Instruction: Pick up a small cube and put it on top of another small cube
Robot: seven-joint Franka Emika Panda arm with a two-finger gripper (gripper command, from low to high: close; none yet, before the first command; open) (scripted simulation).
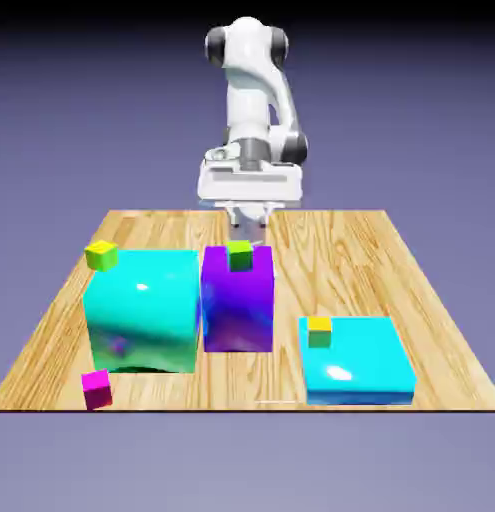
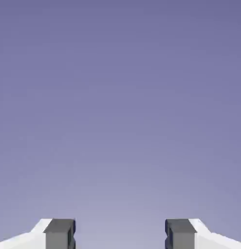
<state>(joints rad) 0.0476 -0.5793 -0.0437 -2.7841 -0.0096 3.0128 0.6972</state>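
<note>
Magenta cube (image 1: 96, 390) sits on the wooden surface (image 1: 431, 345) near its front edge, toward the exterior view's left. Just behind it stands the big cyan block (image 1: 146, 310) (its lower front shades into green). At that block's top, by the far corner on the exterior view's left, is the lime cube (image 1: 102, 256) with the yellow top; whether it touches the block I cannot tell. Next to the big block is the purple block (image 1: 238, 310), with the green cube (image 1: 240, 257) at its top. Toward the exterior view's right lies the flat cyan slab (image 1: 366, 365), bearing the orange-topped cube (image 1: 319, 332). The hand (image 2: 120, 234) has its fingers well apart, with only backdrop (image 2: 120, 121) showing between them, and hangs beyond the purple block.
</note>
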